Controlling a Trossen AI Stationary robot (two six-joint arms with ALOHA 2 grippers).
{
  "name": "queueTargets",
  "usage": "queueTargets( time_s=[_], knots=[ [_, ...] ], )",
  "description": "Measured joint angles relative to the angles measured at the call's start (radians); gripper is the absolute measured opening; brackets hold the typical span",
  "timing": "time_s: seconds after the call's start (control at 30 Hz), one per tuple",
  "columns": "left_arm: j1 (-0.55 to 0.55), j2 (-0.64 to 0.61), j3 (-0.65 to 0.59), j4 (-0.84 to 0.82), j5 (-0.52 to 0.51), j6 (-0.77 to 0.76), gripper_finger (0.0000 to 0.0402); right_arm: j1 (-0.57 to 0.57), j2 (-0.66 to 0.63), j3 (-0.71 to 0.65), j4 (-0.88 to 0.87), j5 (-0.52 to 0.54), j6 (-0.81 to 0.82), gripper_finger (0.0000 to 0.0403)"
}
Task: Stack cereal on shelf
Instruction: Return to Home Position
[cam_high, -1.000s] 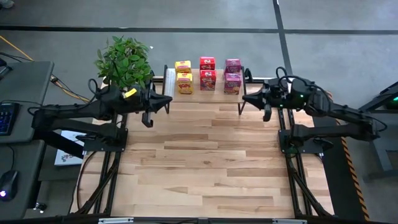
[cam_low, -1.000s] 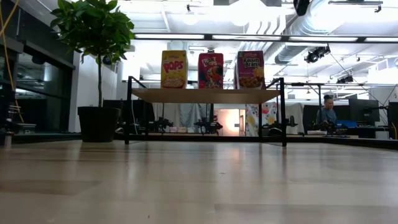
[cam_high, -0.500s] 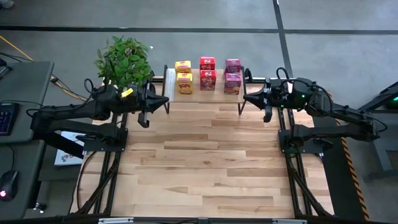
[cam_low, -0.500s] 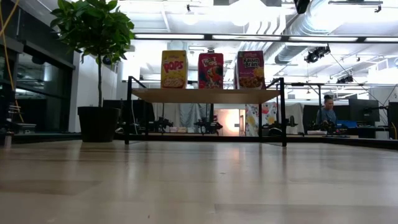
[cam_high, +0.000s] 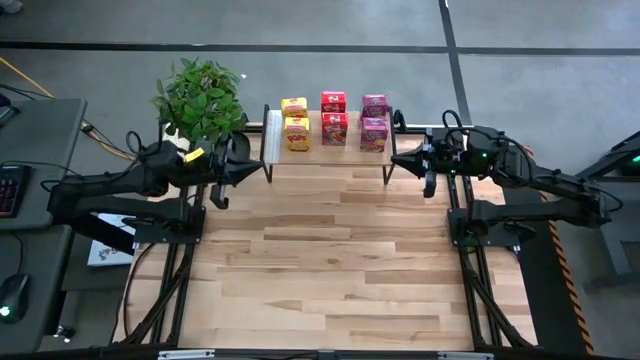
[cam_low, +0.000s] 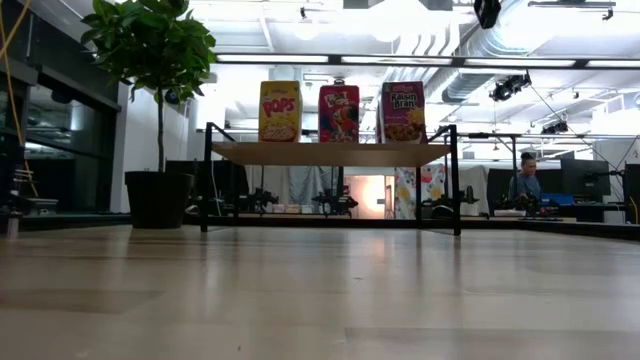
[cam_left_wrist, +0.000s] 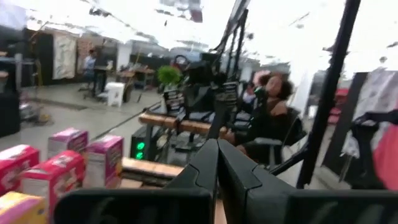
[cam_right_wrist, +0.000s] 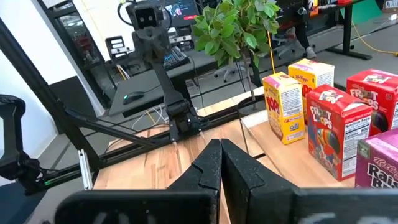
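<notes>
High view has the left pincer (cam_high: 262, 164) hanging over the far part of the pale plank-topped wooden bench (cam_high: 340, 260). Its tip points across at the right pincer (cam_high: 393, 160), which hangs opposite. Between the two tips, and slightly beyond them, stands the low rectangular shelf with a light wood top and black wire legs (cam_high: 312, 152). Each tip is just beside one near corner of the shelf and apart from it.

Six small cardboard boxes stand upright on the shelf top in three pairs, one box behind the other. The two yellow cereal boxes (cam_high: 296, 132) are nearest the left pincer, the two red cereal boxes (cam_high: 334, 128) sit midway, and the two pink cereal boxes (cam_high: 374, 133) are nearest the right pincer.

From the left wrist view, that pincer's dark fingers (cam_left_wrist: 205, 168) are pressed together with nothing between them, and the pink boxes (cam_left_wrist: 102, 160) show off to one side. From the right wrist view, the other pincer's fingers (cam_right_wrist: 211, 163) are likewise closed on nothing, with the yellow boxes (cam_right_wrist: 285, 106) and red boxes (cam_right_wrist: 333, 127) off to one side.

Low view shows the shelf (cam_low: 330, 153) carrying one yellow, one red and one pink box front side by side. A leafy green potted plant (cam_high: 200, 98) stands beyond the left pincer, on the bench. A seated person (cam_low: 524, 178) shows far back in the room.
</notes>
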Motion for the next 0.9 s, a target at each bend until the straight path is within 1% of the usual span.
queueTargets(
  time_s=[0.23, 0.3, 0.5, 0.6, 0.7, 0.9],
  knots=[
    [0.000, -0.092, -0.192, 0.181, 0.009, -0.084, 0.0000, 0.000, 0.000, 0.000, 0.000, 0.000, 0.001, 0.0000],
    [0.001, -0.123, -0.235, 0.215, -0.002, -0.104, 0.0000, 0.000, 0.000, 0.000, 0.000, 0.000, 0.001, 0.0000],
    [0.002, -0.208, -0.321, 0.216, -0.097, -0.134, 0.0000, 0.000, 0.000, 0.000, -0.003, 0.000, 0.001, 0.0000],
    [-0.001, -0.235, -0.365, 0.229, -0.113, -0.152, 0.0000, 0.000, 0.000, 0.000, -0.020, 0.000, 0.002, 0.0000],
    [-0.001, -0.251, -0.413, 0.259, -0.129, -0.183, 0.0000, 0.000, 0.000, 0.000, -0.049, 0.000, 0.040, 0.0000],
    [-0.001, -0.255, -0.493, 0.353, -0.172, -0.206, 0.0000, 0.000, 0.000, 0.000, -0.102, -0.001, 0.089, 0.0000]
  ],
)
